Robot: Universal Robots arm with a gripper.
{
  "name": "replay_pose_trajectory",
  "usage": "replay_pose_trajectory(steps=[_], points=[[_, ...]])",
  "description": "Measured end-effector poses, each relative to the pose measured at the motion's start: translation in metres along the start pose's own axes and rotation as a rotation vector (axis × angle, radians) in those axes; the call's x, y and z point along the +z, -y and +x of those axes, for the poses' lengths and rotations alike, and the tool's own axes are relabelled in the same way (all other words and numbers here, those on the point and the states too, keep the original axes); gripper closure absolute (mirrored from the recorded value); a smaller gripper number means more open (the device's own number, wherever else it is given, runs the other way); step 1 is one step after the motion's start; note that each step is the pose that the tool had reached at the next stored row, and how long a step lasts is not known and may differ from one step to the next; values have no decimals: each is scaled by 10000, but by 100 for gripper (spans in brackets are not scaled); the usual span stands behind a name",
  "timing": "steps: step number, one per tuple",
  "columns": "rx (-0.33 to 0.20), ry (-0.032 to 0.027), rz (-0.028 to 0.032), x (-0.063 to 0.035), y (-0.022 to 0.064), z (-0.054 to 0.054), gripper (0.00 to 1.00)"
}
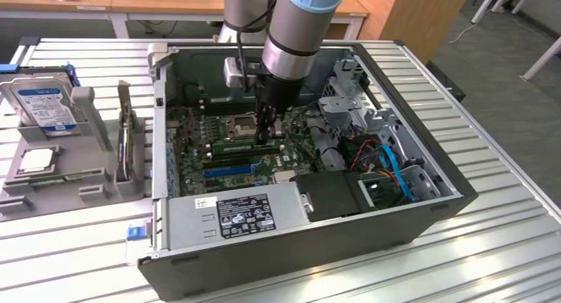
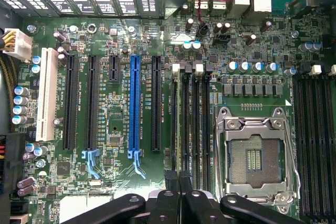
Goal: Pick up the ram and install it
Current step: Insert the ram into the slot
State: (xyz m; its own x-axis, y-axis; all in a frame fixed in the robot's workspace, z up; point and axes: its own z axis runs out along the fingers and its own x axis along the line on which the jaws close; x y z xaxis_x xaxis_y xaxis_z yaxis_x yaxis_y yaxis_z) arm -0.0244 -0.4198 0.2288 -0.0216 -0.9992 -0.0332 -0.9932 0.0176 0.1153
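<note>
Standing on edge in memory slot beside CPU socket (image 1: pixel 243 125): ram (image 1: pixel 248 146), mid-motherboard. Gripper (image 1: pixel 265 139) directly above, fingers drawn together, tips at ram's top edge; pinching or merely touching, cannot tell. Open case (image 1: pixel 307 260) walls ring board; power supply (image 1: pixel 246 214), drive cage (image 1: pixel 351 106) close by. Slatted metal table (image 1: pixel 491 250) beneath; wooden desks (image 1: pixel 131 0) behind.

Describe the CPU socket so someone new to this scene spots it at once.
Inside the open computer case on the slatted table lies a green motherboard. The CPU socket sits on it between two banks of long black memory slots. It alone is square, with a silver metal frame around an empty contact field.
</note>
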Motion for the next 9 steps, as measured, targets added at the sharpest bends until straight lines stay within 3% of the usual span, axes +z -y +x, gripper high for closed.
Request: replay_pose_trajectory(steps=[9], points=[[-49,-4,-3,0,3,0,89]])
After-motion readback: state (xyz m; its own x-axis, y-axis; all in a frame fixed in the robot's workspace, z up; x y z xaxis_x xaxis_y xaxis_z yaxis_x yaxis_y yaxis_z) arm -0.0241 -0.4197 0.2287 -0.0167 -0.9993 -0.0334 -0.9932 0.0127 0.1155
